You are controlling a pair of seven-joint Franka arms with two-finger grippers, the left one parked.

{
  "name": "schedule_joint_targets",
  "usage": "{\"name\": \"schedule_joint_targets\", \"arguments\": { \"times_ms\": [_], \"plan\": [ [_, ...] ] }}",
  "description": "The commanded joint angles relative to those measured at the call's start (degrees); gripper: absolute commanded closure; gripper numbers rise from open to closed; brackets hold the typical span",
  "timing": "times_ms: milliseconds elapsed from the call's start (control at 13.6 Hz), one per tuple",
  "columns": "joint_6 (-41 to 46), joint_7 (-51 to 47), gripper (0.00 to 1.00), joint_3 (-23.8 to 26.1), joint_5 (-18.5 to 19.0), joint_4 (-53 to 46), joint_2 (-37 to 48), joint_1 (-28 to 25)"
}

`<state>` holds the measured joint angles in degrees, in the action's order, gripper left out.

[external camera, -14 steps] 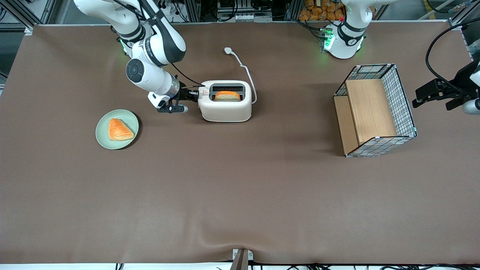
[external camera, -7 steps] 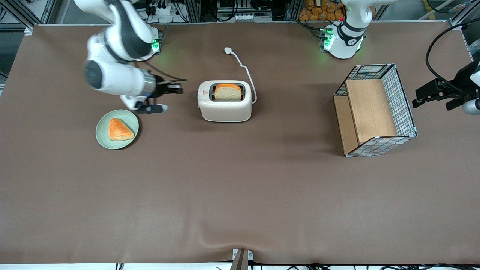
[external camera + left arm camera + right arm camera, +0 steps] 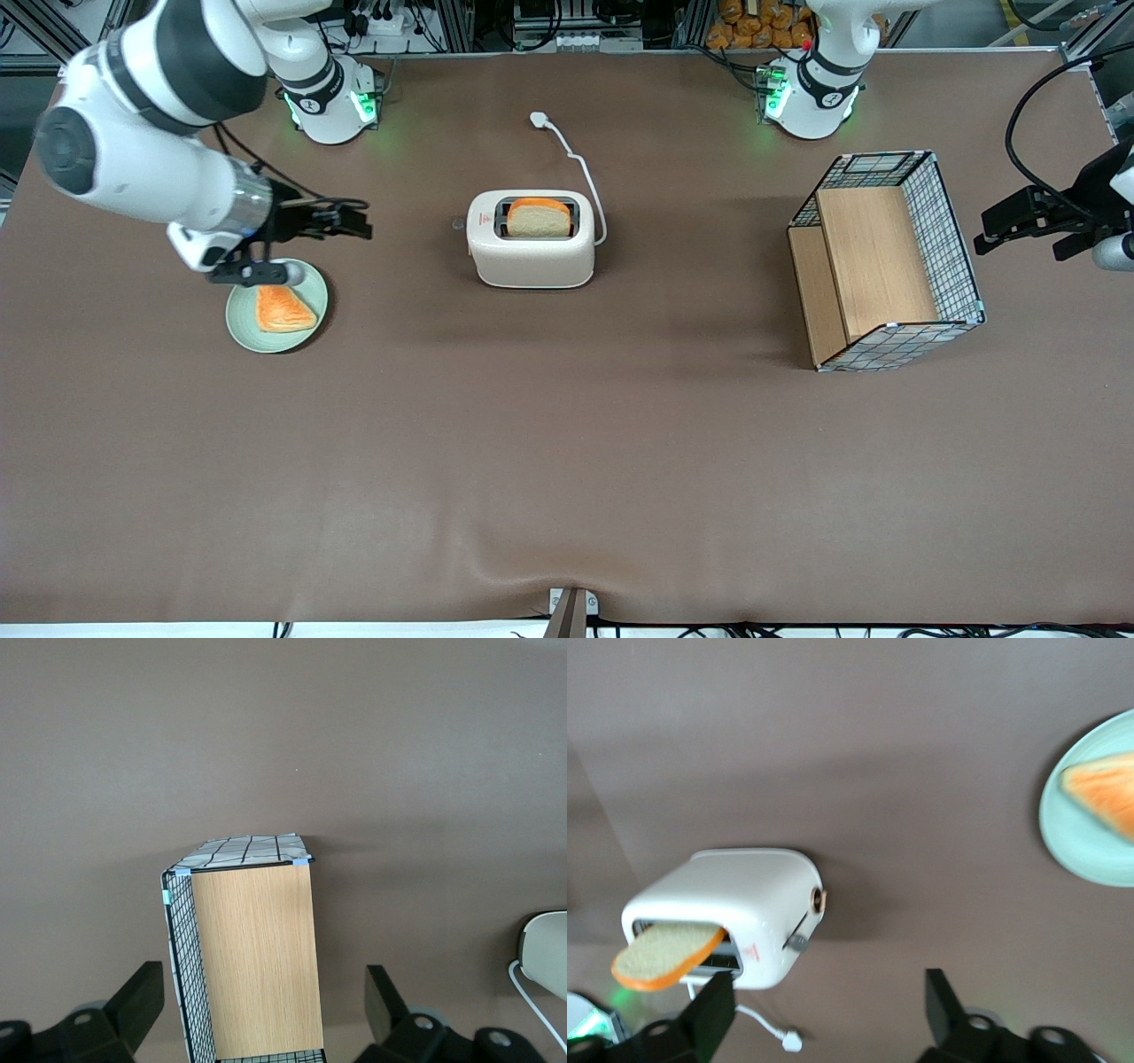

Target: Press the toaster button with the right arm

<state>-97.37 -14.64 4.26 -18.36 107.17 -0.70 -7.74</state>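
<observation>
The right arm (image 3: 151, 168) hides the plate (image 3: 266, 332) rim; its gripper (image 3: 359, 226) looks blurred

Robotics lab: alu frame rails (image 3: 496, 22) w/ cabling at edge, brown-covered table (image 3: 567, 461), bolted arm bases (image 3: 330, 111).

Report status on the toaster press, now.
Gripper open, off the toaster, up near the green plate. Toaster button already pressed, bread slice standing up out of the slot. Nothing between gripper and button.

The right arm (image 3: 142, 168) is white with black joint bands, silver wrist ring, black end effector (image 3: 354, 226).
</observation>
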Motion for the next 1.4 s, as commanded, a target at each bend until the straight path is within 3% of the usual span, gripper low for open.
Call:
{"name": "schedule_joint_targets", "arguments": {
  "times_ms": [0, 73, 220, 514, 661, 734, 1102, 1322],
  "plan": [
    [1.4, -0.5, 0.00, 1.1, 6.7, -6.9, -2.8, 3.2],
    [1.4, 0.8, 0.00, 1.2, 9.4, -8.6, -3.6, 4.1],
    [3.6, 3.4, 0.00, 1.2, 11.2, -13.1, -5.6, 5.0],
    [7.7, 3.7, 0.00, 1.1, 12.4, -19.8, -8.7, 7.1],
    [7.7, 3.7, 0.00, 1.4, 18.0, -21.9, -8.7, 7.3],
    [7.7, 3.8, 0.00, 1.4, 18.9, -22.3, -8.7, 7.4],
    [8.1, 10.5, 0.00, 1.9, 18.4, -22.5, -6.6, 11.2],
    [10.3, 9.8, 0.00, 1.2, 15.6, -20.6, -2.7, 12.0]
  ]
}}
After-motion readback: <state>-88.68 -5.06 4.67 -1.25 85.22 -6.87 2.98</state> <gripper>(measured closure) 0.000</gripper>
